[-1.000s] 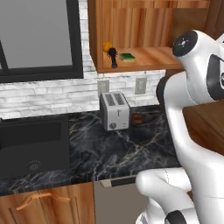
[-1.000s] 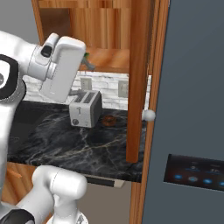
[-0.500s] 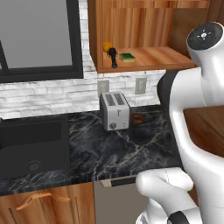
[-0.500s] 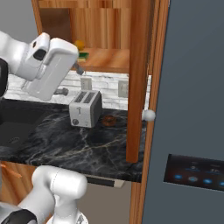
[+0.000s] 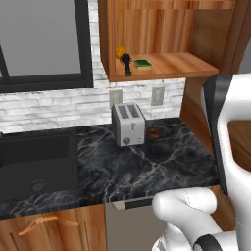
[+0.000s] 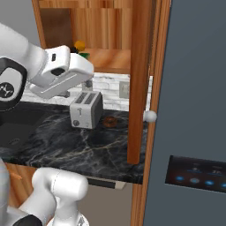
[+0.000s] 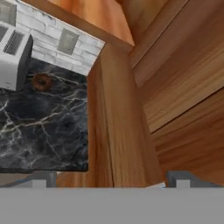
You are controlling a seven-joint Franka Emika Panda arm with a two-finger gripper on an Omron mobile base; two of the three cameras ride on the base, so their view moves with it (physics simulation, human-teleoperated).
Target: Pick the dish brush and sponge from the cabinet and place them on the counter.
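Note:
On the shelf of the open wall cabinet (image 5: 162,66) lies the black dish brush (image 5: 127,64), handle to the front, beside a small orange ball. The green sponge (image 5: 142,63) lies just to its right; its green edge (image 6: 84,55) peeks out behind my hand. My gripper (image 7: 111,181) is open, its two fingertips (image 7: 43,178) wide apart with nothing between them. It hangs above the black marble counter (image 5: 147,157), below and in front of the shelf, facing the edge of the open cabinet door (image 6: 140,79). My white hand (image 6: 62,75) hides the brush in the right base view.
A silver toaster (image 5: 128,124) stands at the back of the counter with a small brown round thing (image 5: 154,132) beside it. A black sink (image 5: 34,162) lies to the left. The door's grey knob (image 6: 150,116) juts out; a tall grey appliance (image 6: 194,110) stands to the right.
The arm has swung: my hand has dropped from an upright pose to a flatter one and moved right, toward the open door. The brush and sponge have not moved.

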